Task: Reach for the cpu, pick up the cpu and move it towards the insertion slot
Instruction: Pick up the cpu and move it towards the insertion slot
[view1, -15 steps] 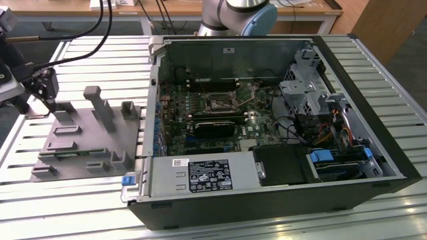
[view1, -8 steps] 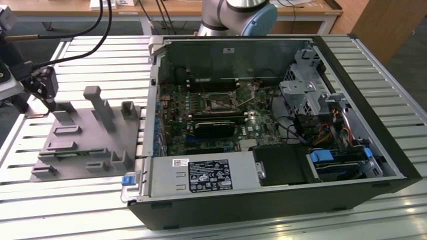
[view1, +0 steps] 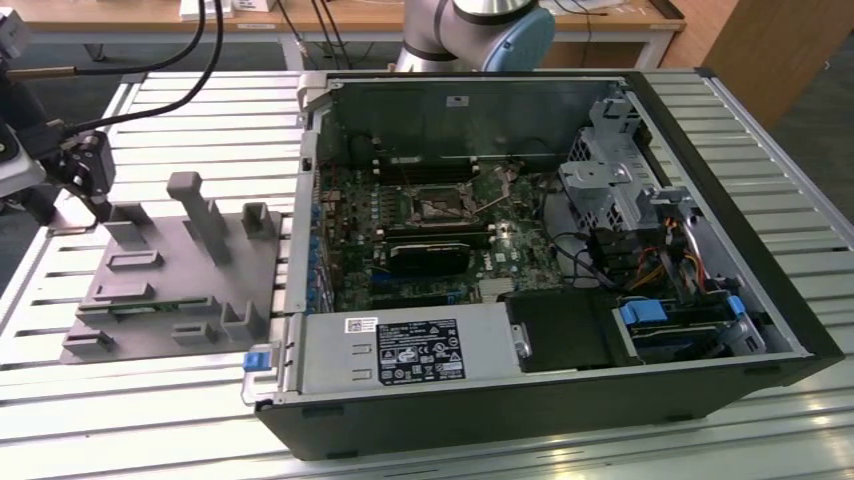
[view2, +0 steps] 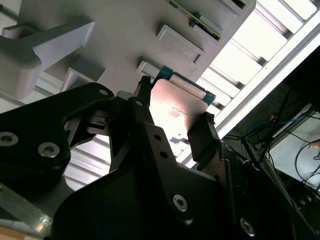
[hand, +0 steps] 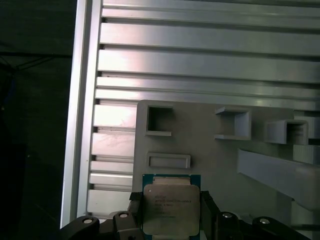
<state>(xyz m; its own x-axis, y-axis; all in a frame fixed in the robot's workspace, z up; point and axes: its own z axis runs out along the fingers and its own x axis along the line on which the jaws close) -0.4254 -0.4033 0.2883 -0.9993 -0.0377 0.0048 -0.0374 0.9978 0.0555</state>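
Standing beside a slatted metal desk (view1: 134, 420), I see an open computer case (view1: 534, 415) lying on its side in the middle, with wooden furniture (view1: 747, 40) behind it. At the exterior view's left, a grey plastic tray (view1: 160, 290) of blocks and posts rests on the slats, and the gripper (view1: 83, 170) hangs at its far edge. In the first wrist view its black fingers (hand: 136, 212) press against two opposite edges of the cpu (hand: 171, 207), clamped on it, with the grey tray beneath. The insertion slot (view1: 441, 207) sits inside the case, well apart from the gripper.
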